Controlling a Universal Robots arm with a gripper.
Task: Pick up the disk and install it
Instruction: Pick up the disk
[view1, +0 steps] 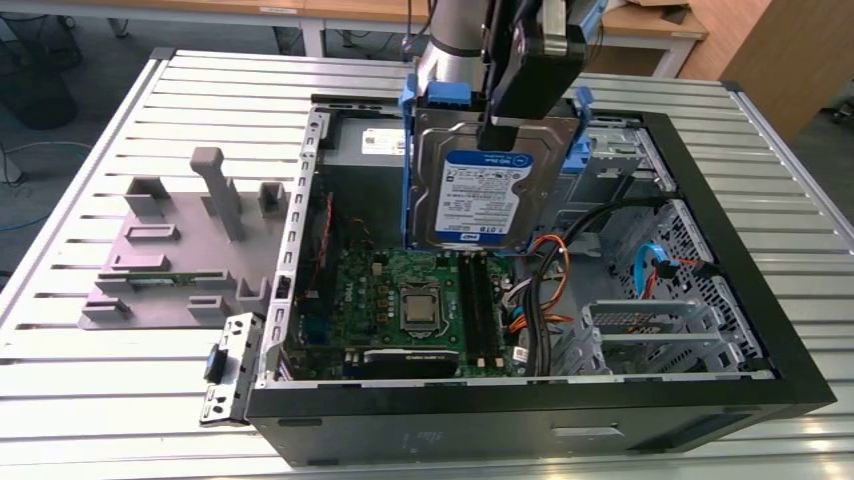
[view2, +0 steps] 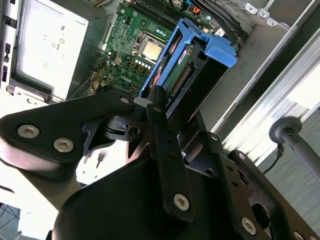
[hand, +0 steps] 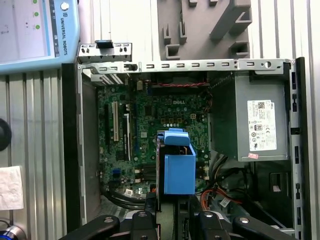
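Observation:
The disk (view1: 483, 190) is a silver-grey hard drive with a white-and-blue label and blue plastic side rails. It hangs on edge above the open computer case (view1: 694, 180), over the motherboard (view1: 400, 300). My gripper (view1: 502, 128) is shut on the disk's upper edge from above. In the second wrist view the black fingers (view2: 159, 107) clamp the disk (view2: 192, 70) by its end. In the first wrist view the disk (hand: 179, 167) sticks out edge-on beyond my gripper (hand: 172, 207), its blue rail facing the camera.
The grey power supply (hand: 255, 125) fills one corner of the case. Orange and blue cables (view1: 654, 265) and a metal drive cage (view1: 654, 330) lie at the exterior view's right. A grey fixture block (view1: 174, 240) stands on the slatted table at the left.

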